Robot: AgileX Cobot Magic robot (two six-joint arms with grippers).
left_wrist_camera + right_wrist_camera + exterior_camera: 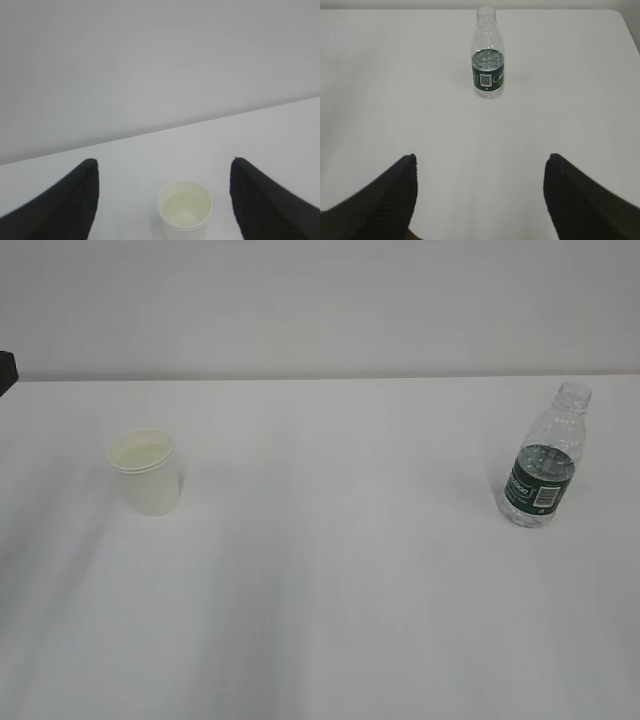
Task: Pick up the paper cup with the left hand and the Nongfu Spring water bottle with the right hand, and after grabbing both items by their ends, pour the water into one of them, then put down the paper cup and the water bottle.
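While both arms hang back, your paper cup (146,472) stands upright at left of the exterior frame: plain white, tapered, rolled rim, cream inside. Your Nongfu Spring water bottle (545,462) stands at right on the tabletop (340,570), clear, ribbed, capless, dark green label. Left hand (162,200) and right hand (479,197) jaws spread, holding nothing.

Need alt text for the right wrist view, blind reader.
An uncapped water bottle with a dark green label stands upright on a white table, ahead of the open right gripper, whose two black fingers frame the bottom edge, not touching it.
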